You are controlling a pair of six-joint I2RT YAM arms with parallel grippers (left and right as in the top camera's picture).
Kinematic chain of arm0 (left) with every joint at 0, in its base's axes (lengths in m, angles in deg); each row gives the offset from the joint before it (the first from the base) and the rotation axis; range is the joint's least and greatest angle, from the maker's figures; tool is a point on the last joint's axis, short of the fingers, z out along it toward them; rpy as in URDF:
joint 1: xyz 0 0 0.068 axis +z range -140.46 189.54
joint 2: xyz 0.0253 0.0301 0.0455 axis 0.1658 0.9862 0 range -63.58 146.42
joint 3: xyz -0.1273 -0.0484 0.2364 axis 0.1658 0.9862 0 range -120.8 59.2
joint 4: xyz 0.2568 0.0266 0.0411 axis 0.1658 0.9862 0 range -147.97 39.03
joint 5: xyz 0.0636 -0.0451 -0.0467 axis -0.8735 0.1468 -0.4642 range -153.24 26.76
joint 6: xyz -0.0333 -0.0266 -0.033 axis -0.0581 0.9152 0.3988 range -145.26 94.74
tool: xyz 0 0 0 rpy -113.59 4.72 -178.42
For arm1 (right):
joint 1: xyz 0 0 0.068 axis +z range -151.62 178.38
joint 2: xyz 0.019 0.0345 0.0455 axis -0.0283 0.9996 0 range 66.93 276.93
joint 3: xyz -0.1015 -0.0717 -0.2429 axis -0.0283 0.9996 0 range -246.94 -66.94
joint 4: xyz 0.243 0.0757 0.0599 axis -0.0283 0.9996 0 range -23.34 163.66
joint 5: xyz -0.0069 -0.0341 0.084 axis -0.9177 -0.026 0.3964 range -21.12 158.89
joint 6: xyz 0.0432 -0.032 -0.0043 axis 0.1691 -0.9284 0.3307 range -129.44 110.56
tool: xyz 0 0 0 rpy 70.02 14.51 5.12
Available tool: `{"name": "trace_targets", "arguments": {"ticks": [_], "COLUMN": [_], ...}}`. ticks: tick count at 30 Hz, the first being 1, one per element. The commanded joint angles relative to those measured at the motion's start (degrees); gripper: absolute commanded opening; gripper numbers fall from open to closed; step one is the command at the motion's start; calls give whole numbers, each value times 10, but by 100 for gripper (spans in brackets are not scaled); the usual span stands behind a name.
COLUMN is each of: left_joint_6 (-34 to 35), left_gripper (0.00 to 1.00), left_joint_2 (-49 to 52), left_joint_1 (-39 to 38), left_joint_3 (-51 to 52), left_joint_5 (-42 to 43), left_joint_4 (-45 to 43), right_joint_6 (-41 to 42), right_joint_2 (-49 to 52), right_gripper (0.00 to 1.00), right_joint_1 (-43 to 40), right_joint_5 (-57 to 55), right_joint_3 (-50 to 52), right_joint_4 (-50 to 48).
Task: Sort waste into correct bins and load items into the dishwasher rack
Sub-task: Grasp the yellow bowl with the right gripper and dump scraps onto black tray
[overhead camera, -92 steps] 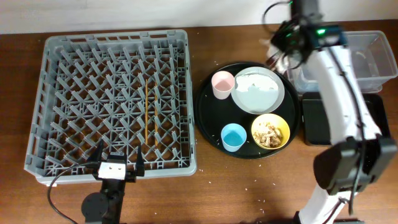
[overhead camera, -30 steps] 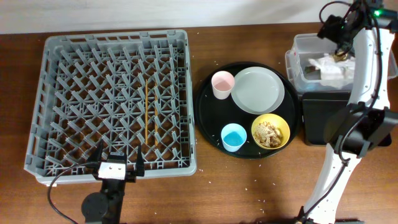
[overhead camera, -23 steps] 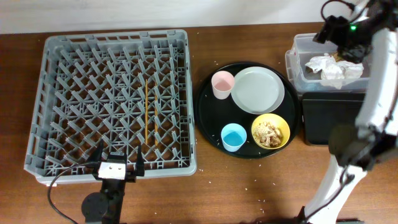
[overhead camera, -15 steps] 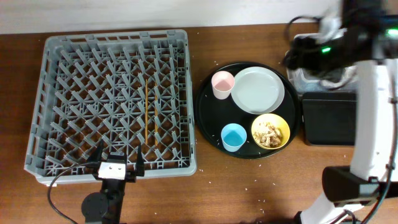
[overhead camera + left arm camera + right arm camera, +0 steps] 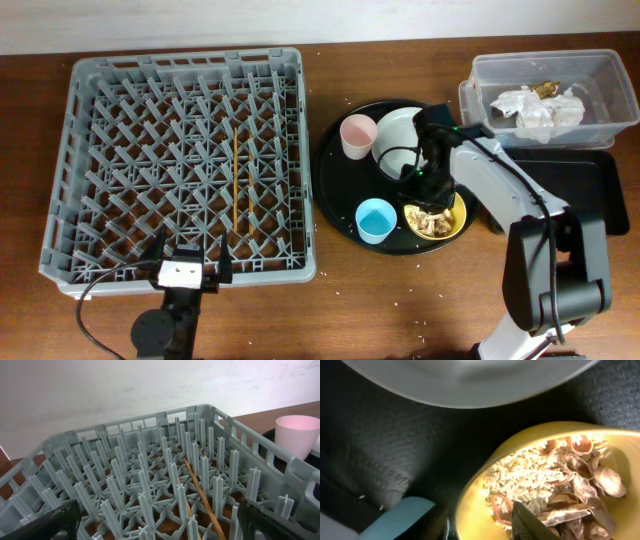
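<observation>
While the right gripper (image 5: 424, 196) hangs open, empty, astride the rim of the yellow bowl (image 5: 452, 214) on the round black tray (image 5: 336, 190) — one finger (image 5: 528, 523) among the rice and shell scraps (image 5: 540, 477) — a tilted lift could spill them.

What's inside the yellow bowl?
Little rice grains and brown, shell-like food bits lie in the yellow bowl. The food covers its bottom, and from overhead the right gripper hides part of it.

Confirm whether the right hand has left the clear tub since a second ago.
Yes. The right hand swung left and nearer the robot, from above the clear tub to over the yellow bowl.
</observation>
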Motion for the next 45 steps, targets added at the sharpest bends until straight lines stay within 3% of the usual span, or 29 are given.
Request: {"name": "trace_targets", "arguments": {"ticks": [1,4,8,11,17,20,22,25,28,36,39,40,43,45], "left_joint_6": [-7,-7,-7,-7,-7,-7,-7,-7,-7,-7,-7,-7,-7,-7], "left_gripper": [99,99,99,99,99,99,99,99,99,99,99,99,99,99], "left_joint_2": [-3,-3,-3,-3,-3,-3,-3,-3,-3,-3,-3,-3,-3,-3], "left_joint_1": [2,2,2,2,2,2,2,2,2,2,2,2,2,2], "left_joint_3": [2,2,2,2,2,2,2,2,2,2,2,2,2,2], "left_joint_5": [-2,-2,-2,-2,-2,-2,-2,-2,-2,-2,-2,-2,-2,-2], "left_joint_4": [2,2,2,2,2,2,2,2,2,2,2,2,2,2], "right_joint_6": [29,44,46,42,-104,-192,-257,-434,-489,-489,-489,-485,-388,-367], "right_joint_2": [-4,-4,-4,-4,-8,-18,-31,-31,-28,-21,1,4,4,4], "right_gripper": [37,27,4,4,4,4,4,4,4,4,4,4,4,4], "right_joint_1": [21,44,44,39,-39,-104,-165,-307,-409,-558,-579,-583,-611,-632], "right_joint_5": [-23,-56,-59,-40,35,100,167,313,388,611,625,675,741,755], "right_joint_3": [17,17,17,5,-236,-314,-315,-299,-271,-42,-23,-22,-23,-23], "right_joint_4": [-15,-16,-16,1,197,250,256,270,261,55,45,47,45,45]}}
